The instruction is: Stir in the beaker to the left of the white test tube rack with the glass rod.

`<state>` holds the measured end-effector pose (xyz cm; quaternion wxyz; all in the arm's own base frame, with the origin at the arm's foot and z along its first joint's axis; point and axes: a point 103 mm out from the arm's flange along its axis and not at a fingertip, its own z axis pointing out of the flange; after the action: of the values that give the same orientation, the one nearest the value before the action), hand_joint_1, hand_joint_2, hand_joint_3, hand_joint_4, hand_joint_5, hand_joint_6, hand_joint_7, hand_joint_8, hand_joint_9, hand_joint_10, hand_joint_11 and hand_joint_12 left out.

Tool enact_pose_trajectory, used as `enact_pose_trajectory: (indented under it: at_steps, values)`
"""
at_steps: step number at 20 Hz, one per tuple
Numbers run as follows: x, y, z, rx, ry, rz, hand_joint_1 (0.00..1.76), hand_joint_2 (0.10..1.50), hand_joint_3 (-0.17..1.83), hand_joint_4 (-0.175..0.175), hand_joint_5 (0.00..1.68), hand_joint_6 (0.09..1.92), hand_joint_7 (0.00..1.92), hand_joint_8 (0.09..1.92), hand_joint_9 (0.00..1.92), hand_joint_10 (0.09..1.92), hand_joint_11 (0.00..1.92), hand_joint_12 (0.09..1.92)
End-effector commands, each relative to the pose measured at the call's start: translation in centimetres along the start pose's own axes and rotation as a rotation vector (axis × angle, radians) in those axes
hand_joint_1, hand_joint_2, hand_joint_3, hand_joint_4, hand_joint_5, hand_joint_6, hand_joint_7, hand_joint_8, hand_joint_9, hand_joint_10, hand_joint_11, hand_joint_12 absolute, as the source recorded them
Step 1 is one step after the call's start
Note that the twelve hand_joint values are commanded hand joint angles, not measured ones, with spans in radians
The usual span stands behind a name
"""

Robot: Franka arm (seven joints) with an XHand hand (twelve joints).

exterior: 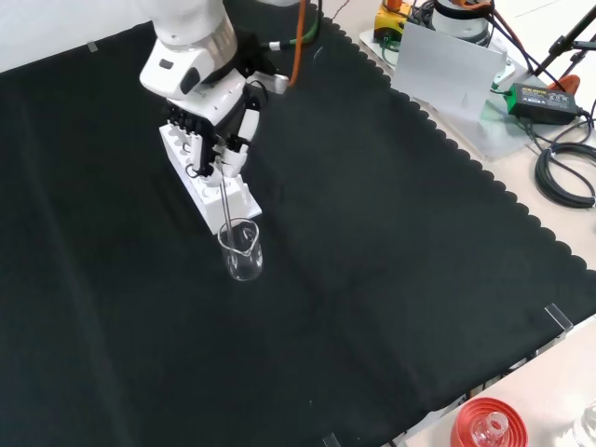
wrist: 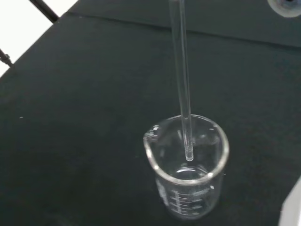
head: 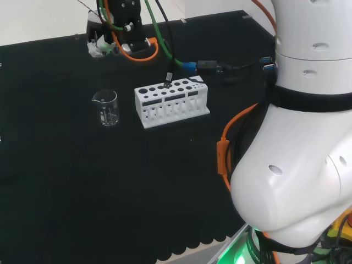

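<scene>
We see the hand (exterior: 216, 130) in the front view, hanging over the near end of the white test tube rack (exterior: 207, 182) with its fingers curled round the top of the glass rod (exterior: 226, 200), which drops almost straight down from the grip. In the wrist view the rod's rounded tip (wrist: 188, 155) sits inside the beaker's (wrist: 188, 165) mouth, below the rim but, as far as we can judge, short of the bottom. The risk from here, we think, lies in the stirring sweep: the beaker is light, clear and unsupported on the black cloth (exterior: 391, 279), so a circle drawn too wide could press the rod against the wall and tip or drag the vessel, and a descent too deep could knock the tip on the base. The beaker stands directly below and just in front of the hand, beside the rack's end; in the head view it sits to the rack's left.
</scene>
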<state>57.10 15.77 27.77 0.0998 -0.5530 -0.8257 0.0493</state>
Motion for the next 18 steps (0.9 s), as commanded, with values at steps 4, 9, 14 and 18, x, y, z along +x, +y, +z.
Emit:
enact_pose_trajectory:
  at_steps: [4, 9, 14, 18]
  values:
    - [-1.5, -1.0, 0.0, 0.004, -0.001, 0.014, 1.2, 1.12, -0.17, -0.175, 1.15, 0.76, 1.64, 0.38, 1.78, 0.24, 1.6, 0.78]
    - [-0.3, -2.8, 0.8, 0.014, -0.009, 0.011, 1.2, 1.12, -0.17, -0.175, 1.14, 0.77, 1.64, 0.38, 1.78, 0.25, 1.6, 0.78]
    - [1.5, -3.1, 1.4, 0.024, -0.014, 0.001, 1.2, 1.12, -0.17, -0.175, 1.14, 0.77, 1.64, 0.38, 1.78, 0.25, 1.6, 0.78]
    - [2.8, -2.6, 1.3, 0.02, -0.007, -0.016, 1.2, 1.12, -0.17, -0.175, 1.14, 0.77, 1.64, 0.38, 1.78, 0.25, 1.6, 0.78]
